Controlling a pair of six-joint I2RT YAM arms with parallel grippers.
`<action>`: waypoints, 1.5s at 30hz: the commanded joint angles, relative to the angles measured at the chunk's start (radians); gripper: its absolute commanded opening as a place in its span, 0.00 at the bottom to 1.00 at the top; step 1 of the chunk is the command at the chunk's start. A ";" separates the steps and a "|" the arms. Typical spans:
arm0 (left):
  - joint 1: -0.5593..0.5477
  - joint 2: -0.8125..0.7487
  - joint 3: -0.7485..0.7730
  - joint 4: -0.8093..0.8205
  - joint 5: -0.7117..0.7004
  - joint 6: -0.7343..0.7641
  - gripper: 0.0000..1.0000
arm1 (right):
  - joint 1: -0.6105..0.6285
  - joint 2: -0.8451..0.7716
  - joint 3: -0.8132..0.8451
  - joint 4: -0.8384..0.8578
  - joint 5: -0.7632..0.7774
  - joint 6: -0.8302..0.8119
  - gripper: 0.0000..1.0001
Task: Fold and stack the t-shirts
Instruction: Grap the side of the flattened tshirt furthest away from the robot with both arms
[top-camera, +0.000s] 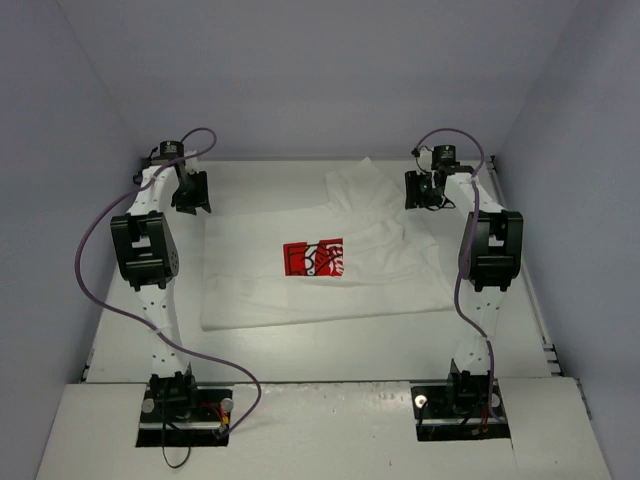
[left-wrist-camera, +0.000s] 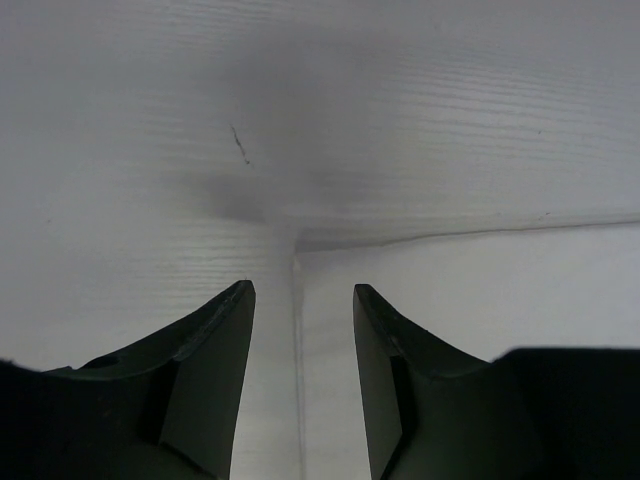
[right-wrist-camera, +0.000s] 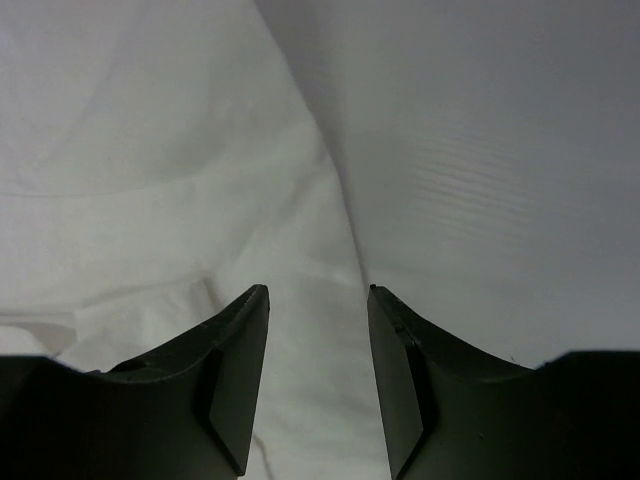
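At far corners of the white t-shirt, with left gripper and right gripper parted, empty.
Shift left gripper onto cloth first, then pinch both edges and lift evenly.

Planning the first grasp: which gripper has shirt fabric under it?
The right gripper: its wrist view shows the white t-shirt lying beneath its open jaws. The left gripper, also open, shows only a corner of the cloth in its wrist view.
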 joint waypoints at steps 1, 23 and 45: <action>0.001 -0.013 0.063 0.004 0.080 0.063 0.40 | -0.002 -0.021 0.054 0.015 -0.075 -0.089 0.43; 0.000 0.065 0.053 0.008 0.123 0.153 0.39 | -0.002 -0.026 0.008 0.015 -0.111 -0.116 0.45; -0.002 0.054 0.050 0.010 0.110 0.142 0.00 | -0.002 0.086 0.159 0.016 -0.107 -0.136 0.55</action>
